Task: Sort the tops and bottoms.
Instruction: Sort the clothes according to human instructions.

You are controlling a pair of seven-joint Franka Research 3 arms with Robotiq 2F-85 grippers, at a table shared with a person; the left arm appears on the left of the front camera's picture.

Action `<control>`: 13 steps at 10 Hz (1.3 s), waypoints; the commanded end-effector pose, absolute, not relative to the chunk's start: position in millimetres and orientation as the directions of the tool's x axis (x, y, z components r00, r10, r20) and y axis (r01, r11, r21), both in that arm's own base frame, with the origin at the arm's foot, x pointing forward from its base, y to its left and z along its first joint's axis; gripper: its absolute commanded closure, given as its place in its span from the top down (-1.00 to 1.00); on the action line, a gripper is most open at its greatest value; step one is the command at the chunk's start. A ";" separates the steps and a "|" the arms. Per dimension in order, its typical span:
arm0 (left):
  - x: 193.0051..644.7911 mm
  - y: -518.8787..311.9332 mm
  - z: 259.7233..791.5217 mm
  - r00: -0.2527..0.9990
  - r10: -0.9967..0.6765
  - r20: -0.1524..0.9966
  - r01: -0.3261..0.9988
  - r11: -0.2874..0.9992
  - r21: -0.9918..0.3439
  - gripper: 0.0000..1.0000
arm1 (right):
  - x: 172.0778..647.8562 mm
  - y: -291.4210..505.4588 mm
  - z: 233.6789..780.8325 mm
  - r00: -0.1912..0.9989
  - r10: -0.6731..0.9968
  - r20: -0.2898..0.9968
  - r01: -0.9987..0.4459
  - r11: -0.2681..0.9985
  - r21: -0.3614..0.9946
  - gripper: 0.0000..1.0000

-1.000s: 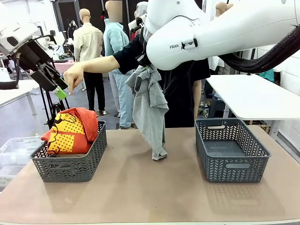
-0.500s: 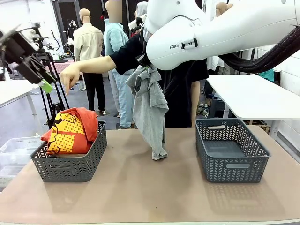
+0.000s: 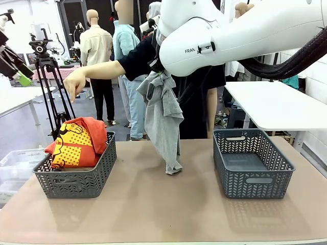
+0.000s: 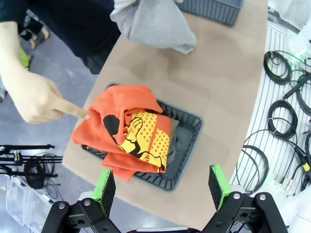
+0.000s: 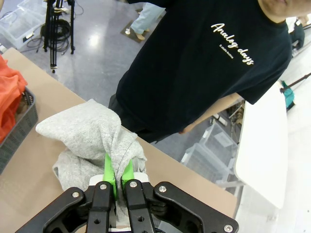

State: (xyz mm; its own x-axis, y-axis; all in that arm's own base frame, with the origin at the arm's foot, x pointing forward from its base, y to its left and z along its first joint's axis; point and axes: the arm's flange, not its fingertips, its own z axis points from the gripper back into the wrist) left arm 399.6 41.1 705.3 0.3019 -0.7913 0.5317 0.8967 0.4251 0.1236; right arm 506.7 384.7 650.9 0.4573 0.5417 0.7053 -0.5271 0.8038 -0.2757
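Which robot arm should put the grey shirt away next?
Probably the right. Its gripper is already shut on the light grey garment, which hangs over the table between the two baskets. The left gripper is open and holds nothing, high above the basket with the orange-red garment.

Right arm reaches across the middle, elbow high. Right hand (image 5: 118,177) is clamped on a fold of the light grey garment (image 3: 163,120), pads nearly touching, cloth hanging from it. Left hand (image 4: 163,187) is raised high at far left, fingers spread wide, holding nothing. The person's hand (image 3: 75,83) is stretched out, index finger pointing down.
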 end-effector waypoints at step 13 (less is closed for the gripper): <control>398.5 45.6 705.7 0.307 -0.786 0.536 0.894 0.432 0.121 1.00 | 520.4 614.9 816.3 -0.303 0.349 0.887 -0.825 0.370 -0.428 -1.00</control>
State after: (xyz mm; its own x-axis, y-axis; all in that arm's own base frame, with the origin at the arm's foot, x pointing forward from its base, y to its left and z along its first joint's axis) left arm 399.2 45.3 705.0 0.3105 -0.7861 0.5344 0.8929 0.4341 0.1197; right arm 469.3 564.8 768.3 -0.2620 0.4203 0.8687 -0.7834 0.4331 -0.4458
